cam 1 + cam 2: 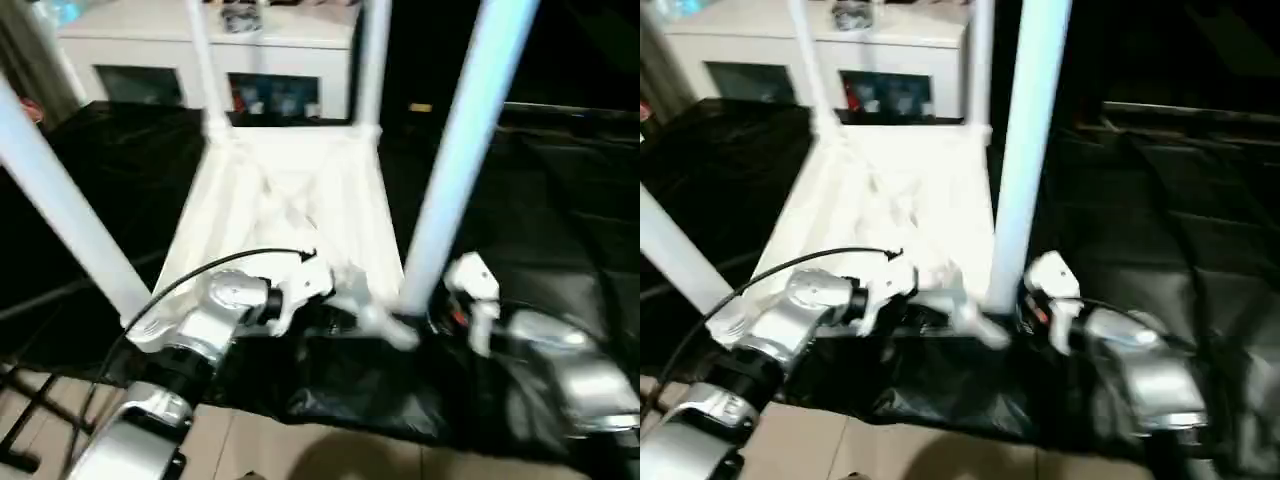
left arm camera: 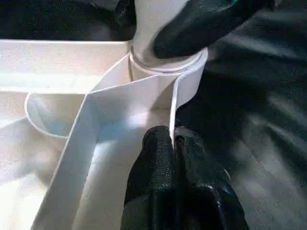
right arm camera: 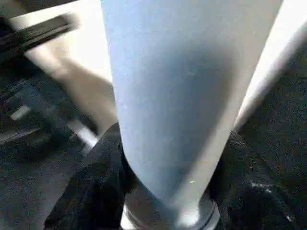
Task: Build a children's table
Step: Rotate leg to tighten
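Note:
The children's table lies upside down on the black cover, its ribbed underside facing up and four white legs standing in the corner sockets. My left gripper is shut on the thin raised rim beside the near right socket. Around the base of the near right leg, just above that socket, my right gripper is closed, with a black finger pressed to each side. The near left leg leans out toward the left. Two far legs stand at the back.
A white cabinet with shelf openings stands behind the table. The black cover spreads wrinkled to the right and left. Pale floor tiles show below the near edge, with a black frame at lower left.

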Motion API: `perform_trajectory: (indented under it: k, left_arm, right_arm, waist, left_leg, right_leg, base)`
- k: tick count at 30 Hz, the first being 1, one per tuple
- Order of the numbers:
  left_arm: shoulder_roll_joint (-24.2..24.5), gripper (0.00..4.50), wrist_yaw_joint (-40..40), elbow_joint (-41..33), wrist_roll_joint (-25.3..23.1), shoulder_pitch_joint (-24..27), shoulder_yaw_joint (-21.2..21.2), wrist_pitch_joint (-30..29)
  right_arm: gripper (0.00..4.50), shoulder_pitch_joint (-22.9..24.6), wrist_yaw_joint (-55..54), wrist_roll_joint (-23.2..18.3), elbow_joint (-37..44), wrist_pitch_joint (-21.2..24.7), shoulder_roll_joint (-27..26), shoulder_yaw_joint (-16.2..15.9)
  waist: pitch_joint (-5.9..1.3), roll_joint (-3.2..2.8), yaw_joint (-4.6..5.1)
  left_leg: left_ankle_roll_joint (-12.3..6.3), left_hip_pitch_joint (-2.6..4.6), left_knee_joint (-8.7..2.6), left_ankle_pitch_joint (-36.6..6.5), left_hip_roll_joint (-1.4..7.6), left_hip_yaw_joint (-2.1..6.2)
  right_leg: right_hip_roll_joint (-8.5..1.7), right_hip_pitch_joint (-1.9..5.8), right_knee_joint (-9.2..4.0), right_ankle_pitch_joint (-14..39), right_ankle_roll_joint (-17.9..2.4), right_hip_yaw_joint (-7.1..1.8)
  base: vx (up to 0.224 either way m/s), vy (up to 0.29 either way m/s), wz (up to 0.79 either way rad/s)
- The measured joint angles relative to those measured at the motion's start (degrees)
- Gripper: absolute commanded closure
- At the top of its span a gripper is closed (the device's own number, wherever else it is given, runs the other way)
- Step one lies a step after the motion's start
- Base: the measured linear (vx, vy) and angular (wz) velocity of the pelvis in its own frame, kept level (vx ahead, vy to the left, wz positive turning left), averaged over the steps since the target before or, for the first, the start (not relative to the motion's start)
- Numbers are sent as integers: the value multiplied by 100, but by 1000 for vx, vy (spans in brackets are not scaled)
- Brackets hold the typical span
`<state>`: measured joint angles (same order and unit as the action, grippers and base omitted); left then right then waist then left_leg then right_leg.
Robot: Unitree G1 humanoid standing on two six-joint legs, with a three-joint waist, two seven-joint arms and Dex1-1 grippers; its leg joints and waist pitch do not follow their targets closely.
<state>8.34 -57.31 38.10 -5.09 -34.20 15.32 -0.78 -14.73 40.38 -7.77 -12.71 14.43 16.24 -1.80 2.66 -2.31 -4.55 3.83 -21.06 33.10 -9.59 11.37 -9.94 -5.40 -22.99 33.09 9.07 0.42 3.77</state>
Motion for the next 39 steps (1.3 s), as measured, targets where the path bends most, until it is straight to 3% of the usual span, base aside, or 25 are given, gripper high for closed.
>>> perform_trajectory:
  k: [3,9,10,14,18,22,26,34,39]
  left_arm:
    - [-325,450,669,54,-137,-3,-88,-183]
    - [-457,450,1120,114,-246,-22,-120,-248]
    - [-457,450,1122,114,-262,-21,-120,-225]
    - [-437,450,1053,114,-302,-21,-108,-130]
    - [-428,450,934,111,-281,-28,-53,-44]
    - [-381,450,718,108,-235,-38,38,75]
    - [-332,450,600,115,-235,-61,91,159]
    - [-275,450,544,191,-223,-144,94,202]
    - [-244,450,423,151,-137,-120,96,225]
  right_arm:
    - [250,-229,-949,218,-307,3,-492,186]
    - [250,-486,-1629,576,-662,-237,-888,203]
    - [195,-486,-1629,568,-683,-285,-890,204]
    - [161,-391,-1510,299,-578,-229,-916,290]
    - [112,-165,-904,238,-251,-147,-539,271]
    - [112,103,-181,152,70,-207,106,135]
    - [112,294,481,-37,135,-323,699,199]
    - [112,722,1346,-471,268,-146,1503,649]
    - [112,1001,1862,-847,776,167,1644,539]
  waist:
    - [-5,-2,141]
    - [-18,-23,218]
    - [-18,-24,223]
    - [-19,-24,216]
    - [-22,-30,149]
    - [-25,-41,52]
    - [-22,-43,-39]
    - [-7,-62,-39]
    - [-6,-66,-42]
  left_leg:
    - [0,2,3,0,-7,8]
    - [0,8,-16,0,-9,16]
    - [0,8,-16,0,-10,16]
    - [0,7,-16,0,-11,16]
    - [0,5,-19,-1,-10,15]
    - [0,7,-26,-1,-6,13]
    - [0,-2,-26,-1,-4,6]
    - [-1,-10,-22,-1,-2,5]
    - [-1,-9,-24,-1,16,6]
  right_leg:
    - [-1,1,-2,1,1,1]
    - [1,-2,-2,0,2,7]
    - [2,-3,-2,0,2,5]
    - [1,-6,-1,-2,0,3]
    - [1,-5,0,-2,0,2]
    - [2,-4,2,-4,-3,1]
    - [2,-6,1,-15,-22,-3]
    - [2,-13,2,-12,-16,1]
    - [11,-15,3,-3,0,15]
  base:
    - [0,0,0]
    - [0,0,0]
    - [0,0,0]
    - [0,0,0]
    - [0,0,0]
    - [0,0,0]
    - [0,0,0]
    - [0,0,0]
    - [0,0,0]
